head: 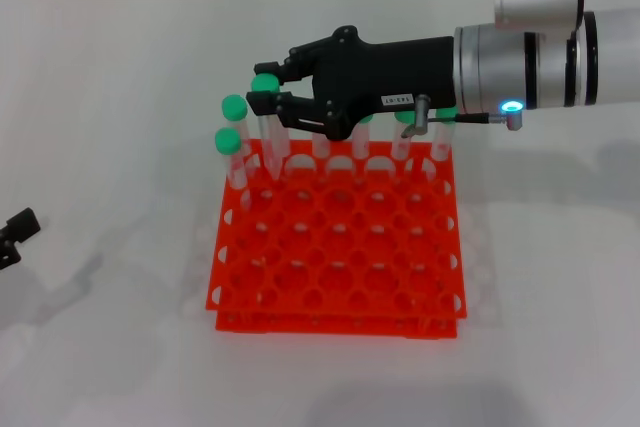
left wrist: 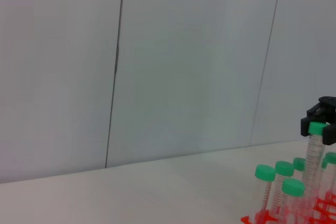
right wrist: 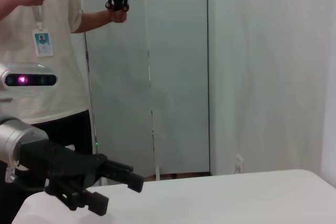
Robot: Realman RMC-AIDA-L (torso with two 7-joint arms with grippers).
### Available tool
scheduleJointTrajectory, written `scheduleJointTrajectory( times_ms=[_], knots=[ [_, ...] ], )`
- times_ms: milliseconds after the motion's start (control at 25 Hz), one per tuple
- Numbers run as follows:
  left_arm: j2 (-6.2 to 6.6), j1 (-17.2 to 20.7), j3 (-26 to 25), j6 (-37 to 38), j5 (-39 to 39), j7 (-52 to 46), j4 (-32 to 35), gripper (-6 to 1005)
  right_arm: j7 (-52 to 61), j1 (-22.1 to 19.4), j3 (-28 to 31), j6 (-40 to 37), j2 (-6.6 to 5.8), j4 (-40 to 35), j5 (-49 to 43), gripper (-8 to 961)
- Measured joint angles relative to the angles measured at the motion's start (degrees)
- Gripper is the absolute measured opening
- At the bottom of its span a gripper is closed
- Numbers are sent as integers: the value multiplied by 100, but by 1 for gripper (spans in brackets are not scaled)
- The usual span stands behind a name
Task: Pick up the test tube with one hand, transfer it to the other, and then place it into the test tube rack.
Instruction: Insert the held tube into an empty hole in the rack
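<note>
Above gridded orange rack (head: 340, 257), capped clear tube (head: 268, 122)

One test tube rack (head: 340, 247) stands on the bench (head: 120, 67), built in two tiers. I count seven green-capped tubes standing along its far and left sides; more may be hidden behind the arm. One of the seven is the test tube (head: 270, 142) in the right gripper (head: 265, 92). There are two grippers: that one, and the left gripper (head: 12, 235) at the bench's left edge.

a small white label on the right hand (head: 268, 88) carries print too small to read.
</note>
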Motion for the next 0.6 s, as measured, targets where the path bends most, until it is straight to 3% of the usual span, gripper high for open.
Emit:
scheduleJointTrajectory(
  times_ms=[600],
  knots=[
    [0,-42,28,3,0,-36,1,895,94,-38,-56,34,7,25,-78,264]
  ],
)
